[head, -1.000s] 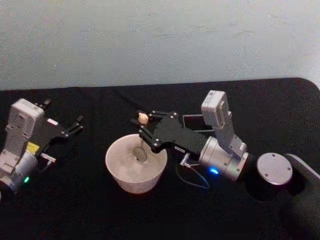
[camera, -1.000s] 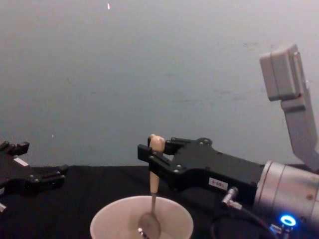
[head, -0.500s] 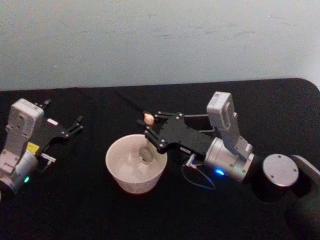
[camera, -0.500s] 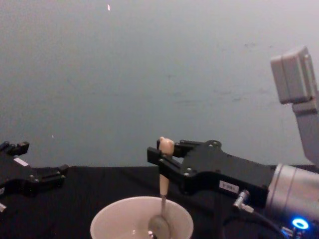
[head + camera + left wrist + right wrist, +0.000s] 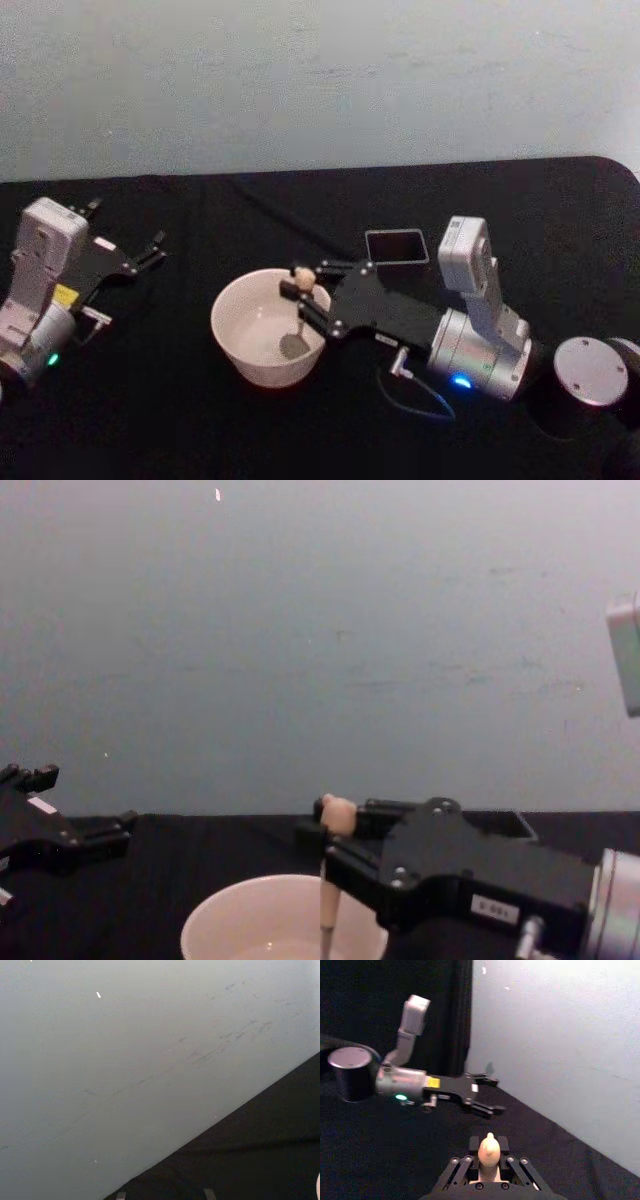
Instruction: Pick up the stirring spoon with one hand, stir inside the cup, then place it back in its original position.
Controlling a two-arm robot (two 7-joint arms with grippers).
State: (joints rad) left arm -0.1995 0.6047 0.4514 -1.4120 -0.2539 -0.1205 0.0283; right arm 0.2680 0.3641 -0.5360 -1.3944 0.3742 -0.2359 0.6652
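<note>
Black cloth covers the table (image 5: 200, 430), which runs from the bottom of the head view up to a pale grey-blue wall (image 5: 300, 80). The far edge crosses the frame just above the middle and curves away at the upper right corner. Bare cloth lies open along the whole bottom of the frame and in the wide gap at centre left.

Coming in from the lower right, the right tool (image 5: 301, 292) reaches to the middle of the frame. Its black fingers are clamped on the handle of the stirring spoon (image 5: 299, 279) above the right side of the cup (image 5: 228, 303). At the far left edge the left tool (image 5: 126, 226) hangs parked with its fingers spread apart, well clear of the cup; the right wrist view shows it with open cloth in between.

Round, cream-white and wide, the cup sits at centre frame with a thin rim. Just behind the right tool, to the upper right of the cup and close to it, stands the dark square holder (image 5: 396, 246), its open mouth showing.

Nearly upright, the spoon has a beige handle topped by a small rounded figure that pokes up past the fingers in the chest view (image 5: 338, 815). Its shiny metal bowl hangs low inside the cup near the right inner wall; I cannot tell whether it touches the bottom.
</note>
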